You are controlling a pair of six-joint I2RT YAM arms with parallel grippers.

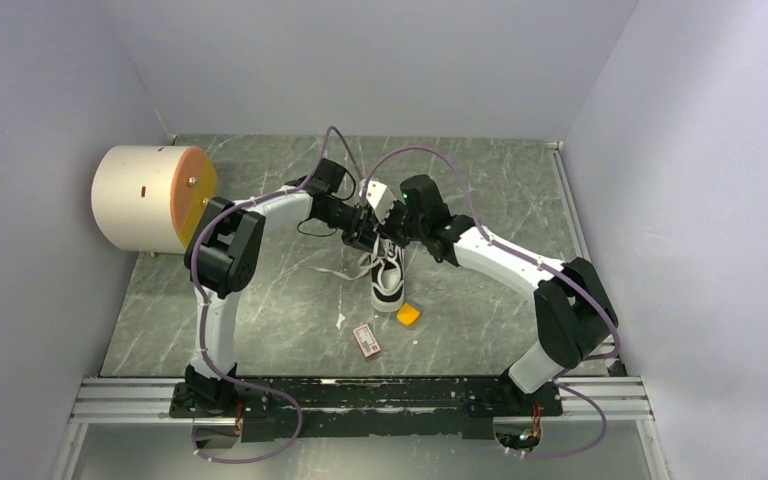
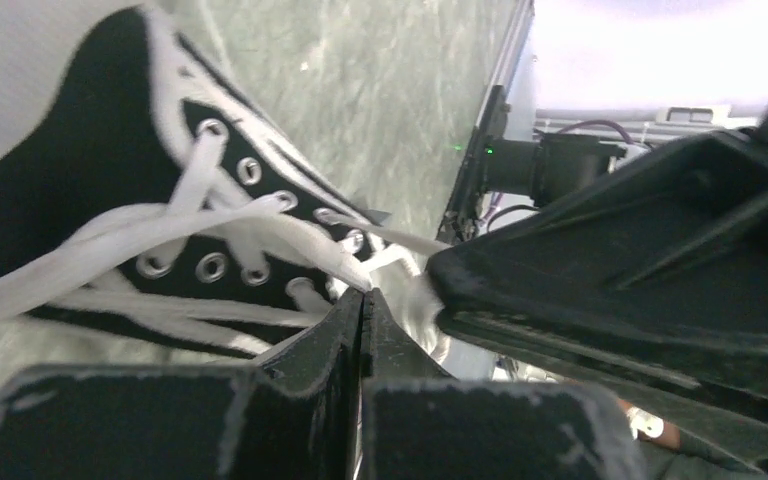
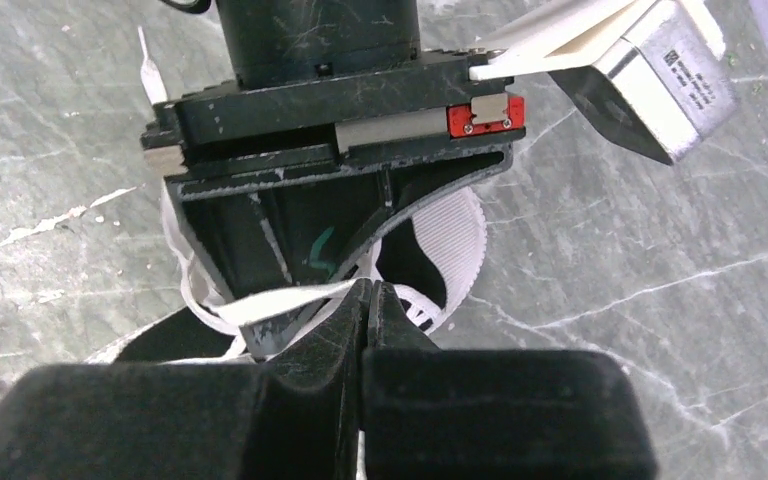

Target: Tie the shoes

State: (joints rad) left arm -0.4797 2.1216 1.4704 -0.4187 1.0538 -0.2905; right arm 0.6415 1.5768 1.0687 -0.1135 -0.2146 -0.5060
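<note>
The black-and-white sneaker (image 1: 388, 275) lies mid-table with its heel toward the near edge. Both grippers meet just above its lacing end. My left gripper (image 1: 362, 230) is shut on a white lace (image 2: 260, 215) that runs from the eyelets of the shoe (image 2: 80, 180) to its fingertips (image 2: 363, 295). My right gripper (image 1: 392, 235) is shut on another white lace (image 3: 280, 300) at its tip (image 3: 368, 287), directly facing the left gripper's body (image 3: 330, 130). The shoe's ribbed white sole (image 3: 457, 235) shows beneath. A loose lace (image 1: 345, 270) trails left on the table.
A small orange block (image 1: 409, 315) lies just right of the heel. A red-and-white card (image 1: 367, 340) lies nearer the front. A large cream cylinder with an orange face (image 1: 150, 198) stands at the left wall. Grey walls close in three sides.
</note>
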